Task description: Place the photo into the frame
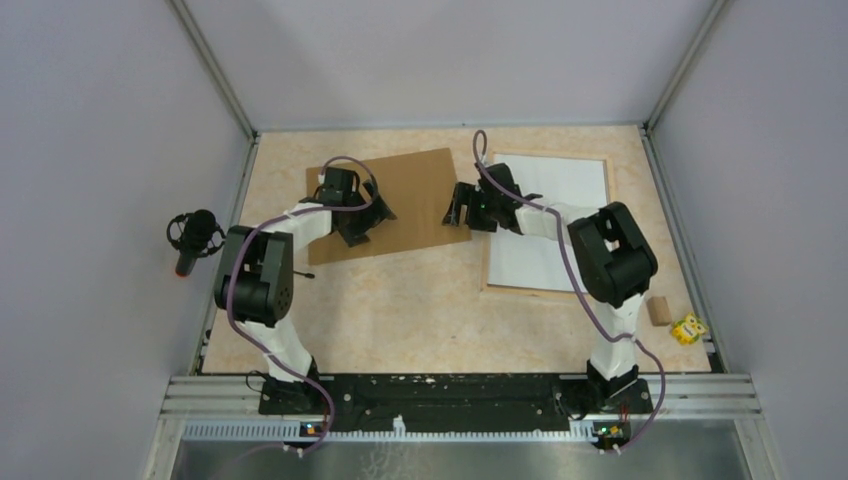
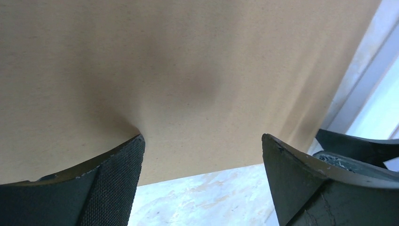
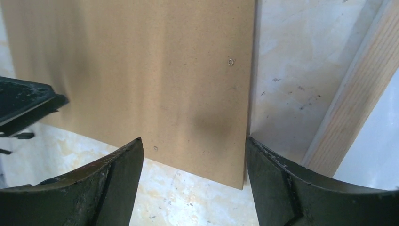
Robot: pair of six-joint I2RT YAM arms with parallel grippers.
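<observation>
The frame [image 1: 528,290] of pale wooden strips lies flat at the right of the table; one strip [image 3: 355,94] shows in the right wrist view. A plain white sheet [image 1: 555,215] fills it, probably the photo lying back up; no dark picture side shows. My right gripper [image 1: 458,208] [image 3: 194,143] hovers open over the right edge of the brown backing board [image 1: 405,195] [image 3: 155,70], just left of the frame, with nothing gripped. My left gripper [image 1: 365,218] [image 2: 202,141] stands wide open over the board's [image 2: 188,70] near edge, empty.
A small wooden block [image 1: 657,310] and a yellow toy [image 1: 688,328] sit at the table's right near corner. A black microphone [image 1: 195,235] hangs inside the left wall. Metal rails border the table on both sides.
</observation>
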